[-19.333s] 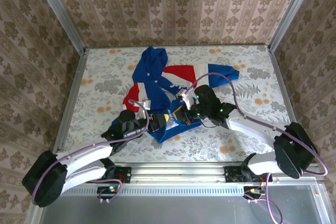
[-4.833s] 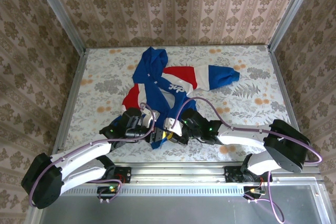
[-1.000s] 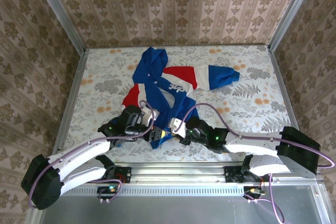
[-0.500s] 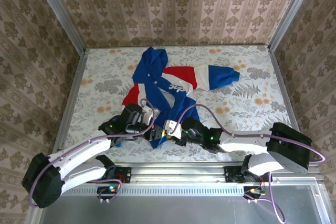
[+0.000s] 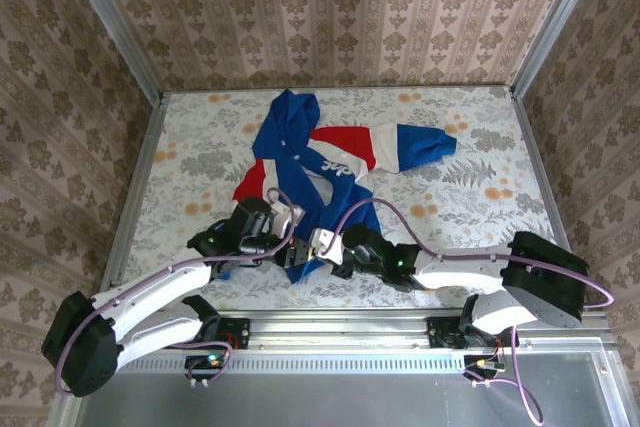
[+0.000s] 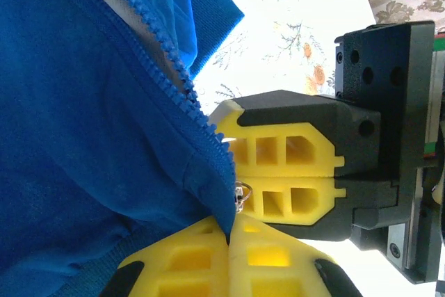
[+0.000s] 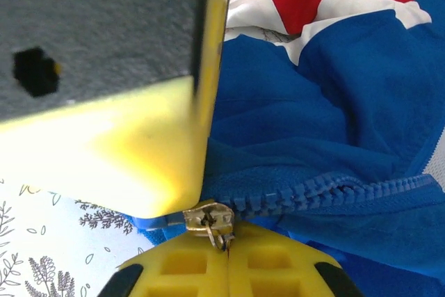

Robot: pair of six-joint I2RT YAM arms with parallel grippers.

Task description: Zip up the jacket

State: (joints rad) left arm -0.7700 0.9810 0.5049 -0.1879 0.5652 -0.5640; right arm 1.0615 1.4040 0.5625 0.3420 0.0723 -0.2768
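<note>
The jacket (image 5: 310, 162) lies crumpled in the middle of the worktop (image 5: 480, 207). It is soft, light knit cloth and I think it will bunch if pulled. The left end effector (image 6: 229, 238) is closed on the hem (image 6: 208, 196). The right end effector (image 7: 228, 248) is closed on the small metal slider (image 7: 206, 218), beside chunky plastic teeth (image 7: 327, 193). These seem the right holds.

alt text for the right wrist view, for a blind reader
The right hand is shut on the brass zipper pull at the hem of the blue jacket, teeth running off right. The left hand's blurred finger looms upper left.
</note>
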